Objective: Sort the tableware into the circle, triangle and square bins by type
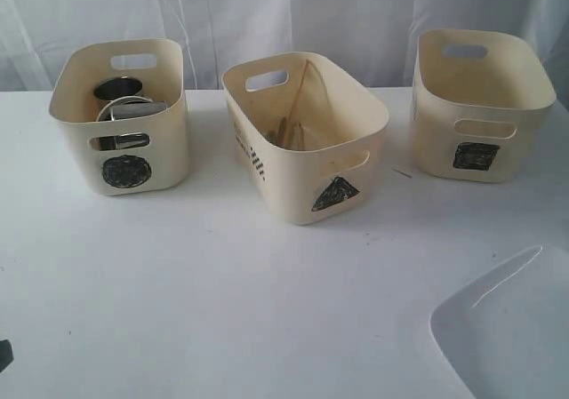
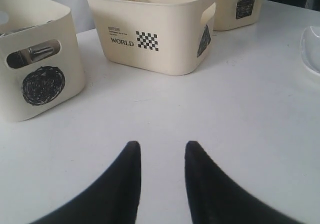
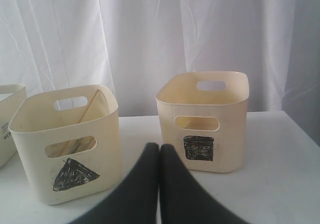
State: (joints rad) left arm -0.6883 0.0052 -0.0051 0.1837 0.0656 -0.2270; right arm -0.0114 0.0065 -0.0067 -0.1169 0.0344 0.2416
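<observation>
Three cream bins stand in a row: the circle bin (image 1: 120,115) on the left, the triangle bin (image 1: 307,141) in the middle, the square bin (image 1: 480,106) on the right. Steel cups and a bowl (image 1: 124,106) lie in the circle bin. Wooden chopsticks (image 1: 293,123) lean inside the triangle bin. The square bin shows nothing inside. The large white square plate (image 1: 516,328) lies on the table at the front right. My left gripper (image 2: 161,146) is open over bare table, facing the circle bin (image 2: 35,59) and triangle bin (image 2: 160,29). My right gripper (image 3: 159,148) is shut and empty, facing the square bin (image 3: 205,119).
A white curtain (image 1: 284,17) hangs behind the table. A small thin sliver (image 1: 403,173) lies on the table between the triangle and square bins. The white tabletop (image 1: 222,283) stretches in front of the bins. A dark scrap (image 1: 4,355) shows at the exterior view's left edge.
</observation>
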